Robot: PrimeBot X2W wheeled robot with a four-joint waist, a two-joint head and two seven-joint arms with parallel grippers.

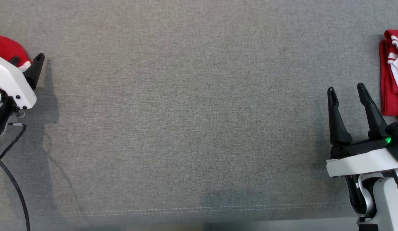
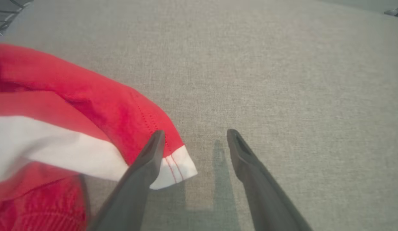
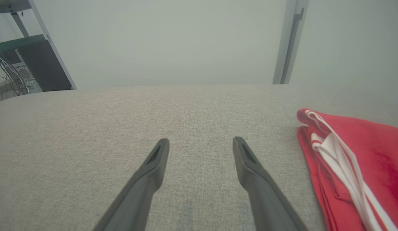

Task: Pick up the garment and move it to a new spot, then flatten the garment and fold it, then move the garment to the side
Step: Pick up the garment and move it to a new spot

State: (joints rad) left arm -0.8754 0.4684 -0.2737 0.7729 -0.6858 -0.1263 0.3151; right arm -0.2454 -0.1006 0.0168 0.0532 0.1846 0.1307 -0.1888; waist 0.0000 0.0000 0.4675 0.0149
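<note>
A crumpled red garment with a white band [image 2: 89, 106] lies at the far left of the grey cloth surface [image 1: 192, 112]; in the head view it is a red patch [image 1: 6, 48] at the left edge. My left gripper [image 2: 195, 132] is open just above the surface, its left finger [image 2: 144, 166] over the garment's white hem corner. The same gripper [image 1: 27, 61] sits beside the red cloth in the head view. A second, folded red-and-white garment [image 1: 391, 73] [image 3: 362, 160] lies at the far right. My right gripper [image 1: 346, 88] [image 3: 201, 140] is open, just left of that garment, holding nothing.
A stitched seam [image 1: 186, 210] runs along the surface's near edge. A black cable [image 1: 12, 179] hangs by my left arm. Beyond the far edge are a dark shelf with wires [image 3: 31, 61] and a pale upright post [image 3: 288, 41].
</note>
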